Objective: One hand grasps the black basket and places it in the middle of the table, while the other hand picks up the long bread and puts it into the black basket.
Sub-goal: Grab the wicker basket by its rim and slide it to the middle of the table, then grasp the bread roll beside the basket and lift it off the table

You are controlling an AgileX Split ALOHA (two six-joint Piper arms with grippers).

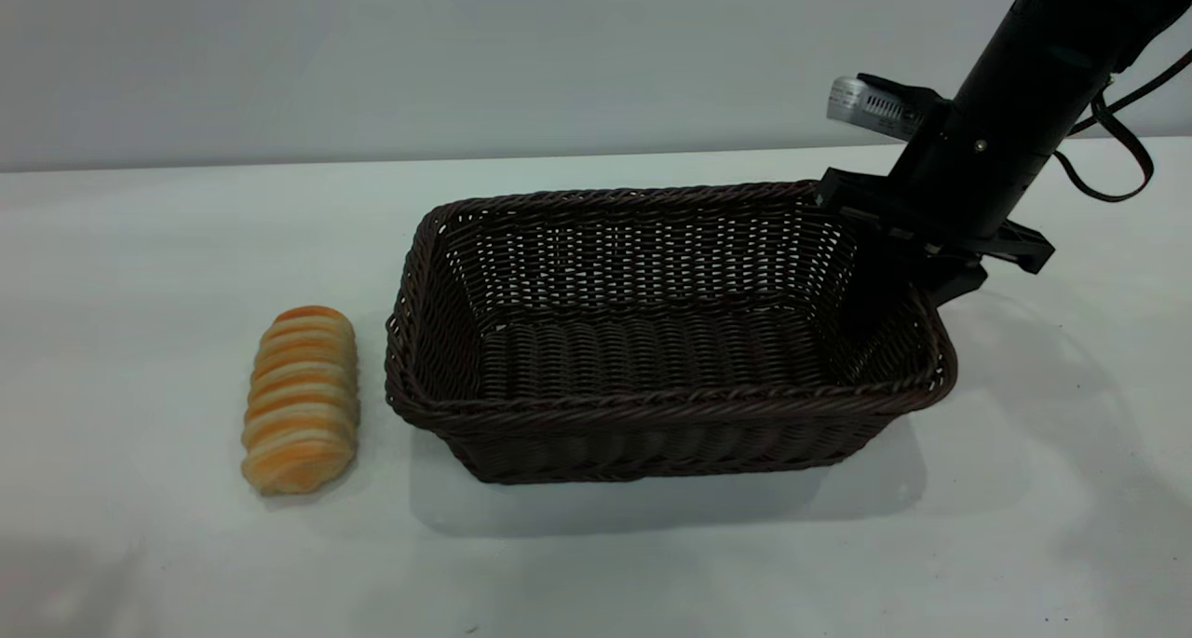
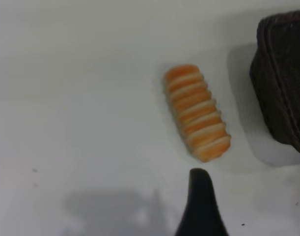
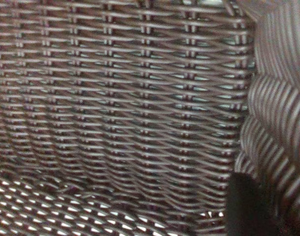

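the right gripper (image 1: 896, 275) reaches down at the right end of the black basket (image 1: 652, 340), with one finger inside against the end wall and the other part outside the rim, so its jaws straddle the braided rim; whether they actually press on the wicker i cannot tell. the right wrist view is filled with the weave of the basket (image 3: 120, 113) seen from very close, with one dark fingertip (image 3: 248, 206) at the edge. the arm slants up and away to the upper right, a black cable looping behind it.

the basket stands upright near the middle of the white surface (image 1: 1024, 526). the long bread (image 1: 302, 398) lies on the surface just beside the basket's left end, apart from it.

in the left wrist view one dark finger of the left gripper (image 2: 201, 204) hovers near the bread (image 2: 197, 112); the jaws' state cannot be told.
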